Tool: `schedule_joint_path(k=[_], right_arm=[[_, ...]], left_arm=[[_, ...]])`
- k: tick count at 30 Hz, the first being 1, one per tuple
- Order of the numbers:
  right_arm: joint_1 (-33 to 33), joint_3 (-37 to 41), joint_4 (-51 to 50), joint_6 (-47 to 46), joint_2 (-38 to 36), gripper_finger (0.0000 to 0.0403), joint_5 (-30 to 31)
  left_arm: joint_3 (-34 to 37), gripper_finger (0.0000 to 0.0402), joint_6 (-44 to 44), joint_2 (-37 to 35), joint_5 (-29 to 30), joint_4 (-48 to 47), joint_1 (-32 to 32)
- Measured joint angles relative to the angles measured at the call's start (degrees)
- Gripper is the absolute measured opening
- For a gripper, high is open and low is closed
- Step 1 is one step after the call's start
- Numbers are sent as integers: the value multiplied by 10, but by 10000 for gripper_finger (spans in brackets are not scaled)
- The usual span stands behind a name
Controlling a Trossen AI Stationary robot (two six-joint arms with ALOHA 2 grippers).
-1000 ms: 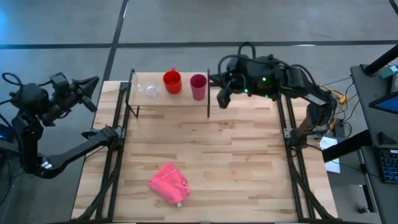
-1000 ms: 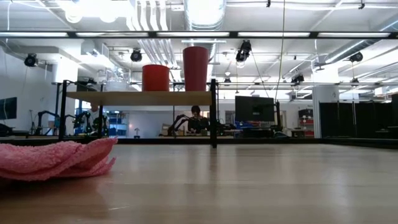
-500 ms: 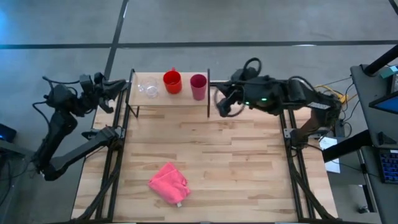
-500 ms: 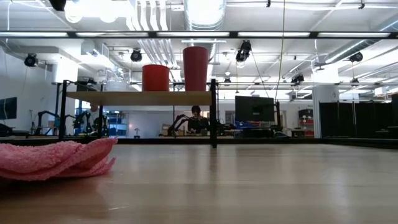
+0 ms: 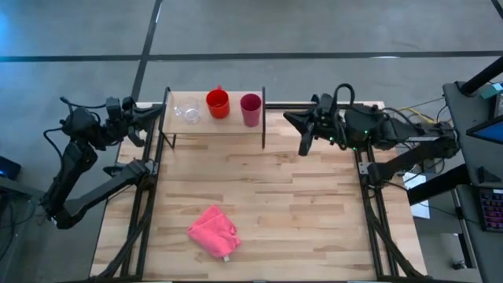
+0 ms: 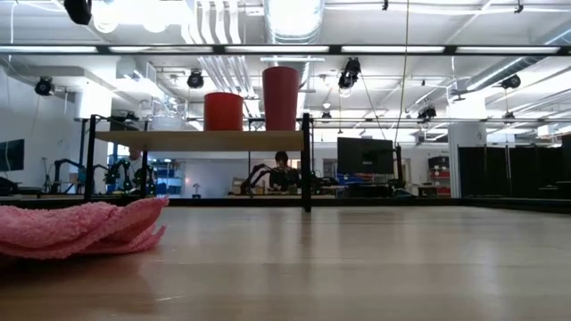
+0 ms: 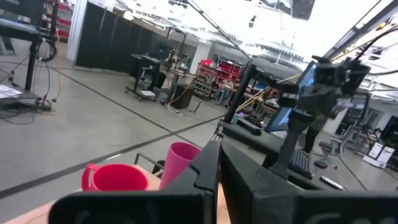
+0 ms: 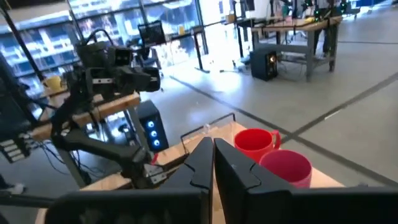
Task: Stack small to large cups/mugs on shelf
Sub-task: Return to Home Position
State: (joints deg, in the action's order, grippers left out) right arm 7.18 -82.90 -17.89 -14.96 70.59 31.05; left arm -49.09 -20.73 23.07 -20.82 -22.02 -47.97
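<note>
The shelf point(image 5: 212, 124) stands at the table's far side. On its board, in a row from left to right, stand the small clear cup point(image 5: 189, 111), the red-orange mug point(image 5: 218, 103) and the magenta tumbler point(image 5: 251, 109), each on its base; they also show in the low view, the mug point(image 6: 223, 111) and the tumbler point(image 6: 281, 98). My left gripper point(image 5: 148, 118) is shut and empty, just left of the shelf's left end. My right gripper point(image 5: 302, 132) is shut and empty, right of the shelf. Both wrist views show the mug point(image 7: 115, 178) and the tumbler point(image 8: 286, 168) beyond the shut fingers.
A crumpled pink cloth point(image 5: 213, 230) lies on the tabletop near the front, left of middle. The shelf's thin black uprights point(image 5: 263, 118) stand at its ends. Black frame rails point(image 5: 369, 204) run along the table's left and right sides.
My left gripper has swung toward the table's right, up to the shelf's left end. My right gripper has drawn back from the shelf's right end toward the table's right edge. The cups, shelf and cloth have stayed where they were.
</note>
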Motion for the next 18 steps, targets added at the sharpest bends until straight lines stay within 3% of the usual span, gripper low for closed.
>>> schedule_joint_path(k=[3, 10, 18], right_arm=[[-1, 89, 83, 8, -45, 9, -15], [-12, 259, 256, 40, -104, 9, -121], [-65, 369, 269, 19, -163, 9, -121]], left_arm=[[9, 0, 0, -3, 0, 0, 0], [78, 0, -24, -6, 2, 64, 0], [174, 0, -64, -11, 2, 252, 0]])
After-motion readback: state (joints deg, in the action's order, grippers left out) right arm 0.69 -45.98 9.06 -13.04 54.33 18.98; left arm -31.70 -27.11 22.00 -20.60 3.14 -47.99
